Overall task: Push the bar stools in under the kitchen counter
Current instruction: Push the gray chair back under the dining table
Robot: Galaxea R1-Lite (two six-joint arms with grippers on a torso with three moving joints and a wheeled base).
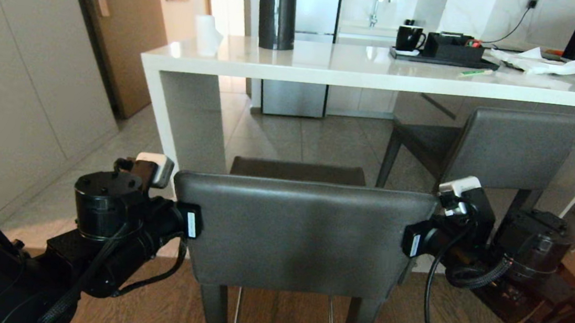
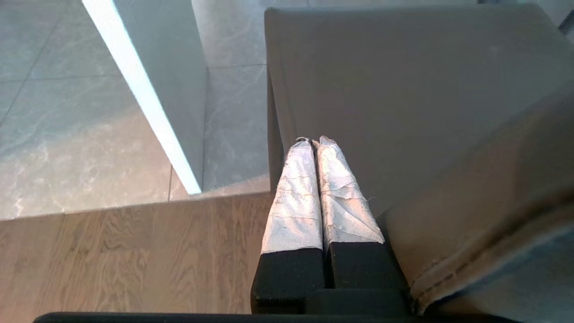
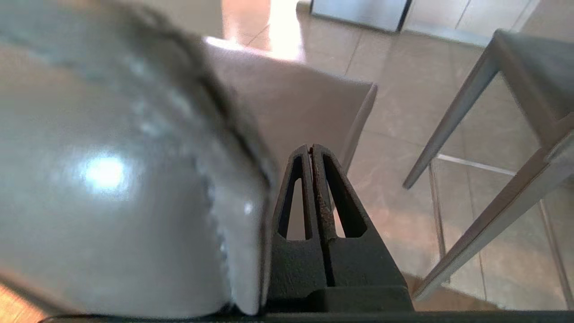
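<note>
- My left end effector (image 2: 314, 142) sits at the left edge of the near bar stool's (image 1: 302, 231) backrest, fingers pressed together and pinching nothing; my right end effector (image 3: 311, 150) flanks the right edge, fingers also pressed together.
- The near stool stands on the wood floor, its seat not yet under the surface (image 1: 380, 70). The second bar stool (image 1: 510, 148) is already partly under, to the right.
- I only bracket the backrest, so an uneven push could swing the stool between my arms and let one end effector slide off the smooth leather.
- If it drifts left, the seat corner could strike the white slab leg (image 1: 186, 115); drifting right, its legs could catch the second stool.
- Pushing high on the backrest could tip the stool forward where wood meets tile.
</note>
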